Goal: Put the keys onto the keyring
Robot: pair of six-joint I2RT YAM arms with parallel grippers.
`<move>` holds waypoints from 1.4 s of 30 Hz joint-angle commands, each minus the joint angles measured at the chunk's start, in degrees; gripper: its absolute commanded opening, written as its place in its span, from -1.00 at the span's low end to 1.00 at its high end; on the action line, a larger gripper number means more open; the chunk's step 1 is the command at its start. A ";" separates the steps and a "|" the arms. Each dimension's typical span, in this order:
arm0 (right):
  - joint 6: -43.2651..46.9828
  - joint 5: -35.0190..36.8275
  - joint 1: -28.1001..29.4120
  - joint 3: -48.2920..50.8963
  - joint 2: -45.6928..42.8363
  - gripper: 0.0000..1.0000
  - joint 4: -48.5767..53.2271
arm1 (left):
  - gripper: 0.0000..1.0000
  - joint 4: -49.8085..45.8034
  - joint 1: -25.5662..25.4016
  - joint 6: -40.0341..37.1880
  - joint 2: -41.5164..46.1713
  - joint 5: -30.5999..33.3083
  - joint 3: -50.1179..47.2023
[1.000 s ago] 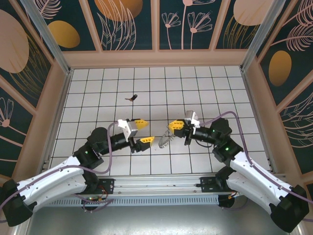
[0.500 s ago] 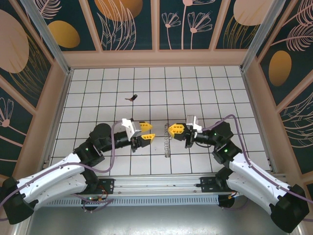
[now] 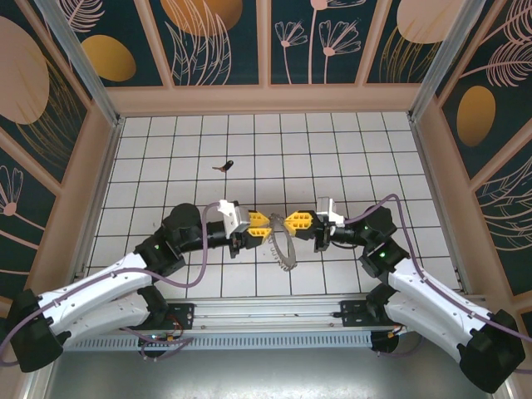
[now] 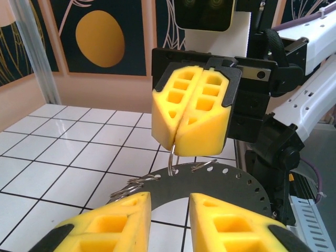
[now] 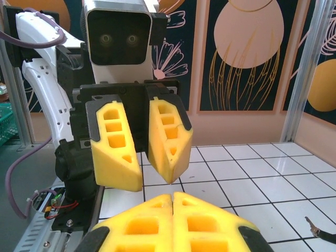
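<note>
The keyring [image 3: 288, 263] is a dark grey hoop fringed with small wire loops, and it hangs above the floor tiles. My right gripper [image 3: 293, 221] is shut on one of those loops; in the left wrist view the wire runs up into its closed yellow fingers [image 4: 202, 118]. The hoop's perforated band [image 4: 231, 181] curves just beyond my left gripper [image 4: 169, 210]. That gripper faces the right one, tips almost meeting, jaws a narrow gap apart and holding nothing. The keys [image 3: 223, 166], a tiny dark piece with a thin tail, lie on the tiles farther back left.
Peach side walls [image 3: 87, 179] and a back wall [image 3: 266, 100] box in the white tiled floor [image 3: 366, 150]. A metal rail [image 3: 266, 312] with both arm bases runs along the near edge. Open tiles lie behind and to either side of the grippers.
My left gripper has travelled right until it faces the right gripper, and its jaws have narrowed. The right gripper has turned to the left, and the hanging keyring has swung with it.
</note>
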State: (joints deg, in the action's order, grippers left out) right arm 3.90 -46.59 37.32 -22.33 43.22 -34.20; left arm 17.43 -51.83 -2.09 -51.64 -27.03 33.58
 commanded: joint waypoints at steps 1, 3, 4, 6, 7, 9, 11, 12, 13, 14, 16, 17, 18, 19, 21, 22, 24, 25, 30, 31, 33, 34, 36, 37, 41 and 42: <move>-0.47 -0.70 0.73 0.44 -0.24 -1.00 -4.18 | -0.52 3.31 -0.57 0.44 -0.89 -2.50 1.90; -0.39 -0.60 0.97 0.61 -0.15 -1.00 -4.37 | -0.54 2.89 -1.15 0.08 -1.48 -2.51 2.42; -0.39 -0.44 1.06 0.74 0.00 -1.00 -4.50 | -0.54 2.77 -1.38 -0.02 -1.77 -2.36 2.62; -0.30 -0.28 1.36 0.84 0.27 -1.00 -4.79 | -0.56 2.87 -1.65 -0.06 -2.35 -2.37 3.02; -0.17 -0.27 1.61 0.88 0.36 -1.00 -4.78 | -0.56 3.09 -1.70 -0.17 -2.62 -2.40 3.13; 0.00 -0.08 1.96 0.87 0.51 -1.00 -4.77 | -0.55 3.13 -1.78 -0.27 -3.24 -2.42 3.41; 0.27 -0.02 2.14 0.79 0.55 -1.00 -4.61 | -0.55 3.45 -1.88 -0.24 -3.76 -2.42 3.49; 0.31 -0.09 2.13 0.71 0.46 -1.00 -4.41 | -0.54 3.55 -1.88 -0.26 -4.03 -2.42 3.59; 0.40 -0.17 2.23 0.71 0.41 -1.00 -4.40 | -0.53 3.76 -1.88 -0.33 -4.23 -2.36 3.59; 0.40 -0.34 2.27 0.71 0.37 -1.00 -4.34 | -0.52 3.84 -1.97 -0.33 -4.43 -2.21 3.59; 0.41 -0.35 2.32 0.79 0.28 -1.00 -4.38 | -0.52 3.97 -2.00 -0.53 -4.78 -2.06 3.57; 0.45 -0.35 2.40 0.85 0.29 -1.00 -4.45 | -0.52 3.95 -1.99 -0.61 -4.95 -1.98 3.54; 0.40 -0.43 2.40 0.88 0.27 -1.00 -4.58 | -0.52 3.85 -2.03 -0.76 -5.12 -1.75 3.59; 0.28 -0.43 2.50 0.98 0.35 -1.00 -4.78 | -0.52 3.74 -1.96 -0.83 -5.30 -1.60 3.59; 0.23 -0.61 2.61 1.06 0.47 -1.00 -5.17 | -0.51 3.60 -1.99 -0.99 -5.62 -1.48 3.59; 0.15 -0.62 2.75 1.14 0.63 -1.00 -5.26 | -0.51 3.58 -1.99 -1.06 -5.75 -1.49 3.55; 0.08 -0.62 2.93 1.23 0.88 -1.00 -5.45 | -0.52 3.69 -1.97 -1.08 -5.97 -1.63 3.59; 0.01 -0.69 3.02 1.32 0.98 -1.00 -5.63 | -0.52 3.58 -2.00 -1.05 -5.98 -1.65 3.59; -0.12 -0.87 3.28 1.41 1.07 -1.00 -6.04 | -0.58 3.52 -2.01 -1.31 -6.28 -1.56 3.42; -0.12 -0.96 3.36 1.40 1.07 -1.00 -5.99 | -0.62 3.56 -1.97 -1.34 -6.35 -1.59 3.42; -0.12 -1.01 3.44 1.41 0.99 -1.00 -5.89 | -0.82 3.58 -2.03 -1.50 -6.37 -1.69 3.37; -0.12 -0.91 3.46 1.47 0.99 -1.00 -5.85 | -0.98 3.71 -2.01 -1.59 -6.37 -1.65 3.41; 0.01 -0.62 3.50 1.48 0.75 -1.00 -5.44 | -1.00 3.88 -2.04 -1.59 -6.04 -1.46 3.21; 0.18 -0.31 3.54 1.47 0.51 -1.00 -5.06 | -1.00 4.35 -1.99 -1.44 -5.65 -1.54 2.93; 0.40 1.70 3.55 1.70 -1.55 -0.76 -3.11 | -1.00 5.91 -1.97 -1.09 -3.76 -0.35 1.30; 0.08 2.63 3.55 2.03 -2.57 -0.57 -2.75 | -1.00 6.27 -1.98 -0.71 -3.14 0.02 0.92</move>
State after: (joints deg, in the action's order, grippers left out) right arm 3.88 -45.65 40.38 -21.17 43.40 -36.03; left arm 19.73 -53.78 -3.01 -57.19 -28.21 35.29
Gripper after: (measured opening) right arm 0.152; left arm 0.047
